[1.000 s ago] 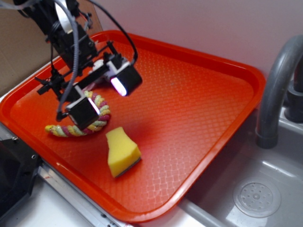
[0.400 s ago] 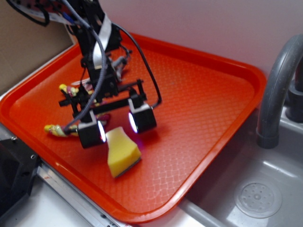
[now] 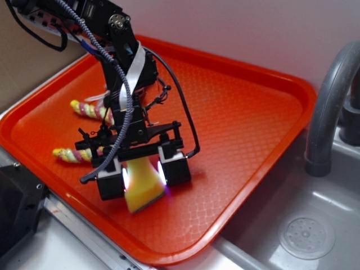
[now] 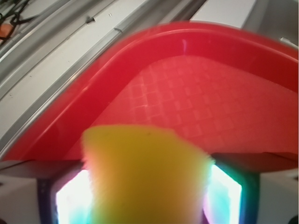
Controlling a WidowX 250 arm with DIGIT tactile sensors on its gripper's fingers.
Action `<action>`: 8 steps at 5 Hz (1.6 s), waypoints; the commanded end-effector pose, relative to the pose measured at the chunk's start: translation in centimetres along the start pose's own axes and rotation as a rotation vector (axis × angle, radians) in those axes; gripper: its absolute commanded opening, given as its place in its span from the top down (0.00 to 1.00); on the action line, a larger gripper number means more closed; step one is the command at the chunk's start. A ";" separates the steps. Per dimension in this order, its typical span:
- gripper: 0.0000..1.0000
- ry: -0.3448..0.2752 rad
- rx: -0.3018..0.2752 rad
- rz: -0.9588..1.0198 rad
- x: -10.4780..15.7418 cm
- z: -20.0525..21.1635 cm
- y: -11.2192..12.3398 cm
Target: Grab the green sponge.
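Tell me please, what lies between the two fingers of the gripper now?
The green sponge lies between the fingers of the gripper, one finger on each side. Both views show it; the wrist view has it filling the gap. It looks yellow.

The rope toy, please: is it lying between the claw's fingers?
No, the rope toy lies behind the arm; the yellow sponge sits between the claw fingers.

Even, fairly bright light fills the exterior view, with soft glare along the rim of the orange tray (image 3: 292,101). The end effector (image 3: 144,175) carries glowing white-violet lights on its inner faces, tinting the sponge (image 3: 142,188) between them. The wrist view is blurred; there the sponge (image 4: 149,179) looms out of focus, flanked by blown-out white-cyan glare.
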State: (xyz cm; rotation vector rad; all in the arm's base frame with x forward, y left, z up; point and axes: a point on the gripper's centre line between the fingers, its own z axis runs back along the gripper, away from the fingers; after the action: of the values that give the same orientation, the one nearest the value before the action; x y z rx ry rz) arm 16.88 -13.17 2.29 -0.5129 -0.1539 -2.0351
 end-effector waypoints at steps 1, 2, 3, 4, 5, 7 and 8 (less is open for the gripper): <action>1.00 0.014 0.004 0.005 0.7 0.1 -1.6; 1.00 0.070 0.171 0.113 0.4 2.0 -1.6; 1.00 0.187 0.278 0.349 -0.8 7.8 -0.4; 1.00 0.358 0.366 0.596 -1.2 12.0 0.9; 1.00 0.425 0.429 0.843 -0.9 14.8 0.1; 1.00 0.332 0.480 1.344 -2.2 20.5 -3.5; 1.00 0.206 0.477 1.595 -1.4 22.2 -4.4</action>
State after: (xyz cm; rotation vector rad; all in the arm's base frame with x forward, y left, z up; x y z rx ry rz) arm 20.89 -0.57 20.08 -0.0149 0.0033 -0.4370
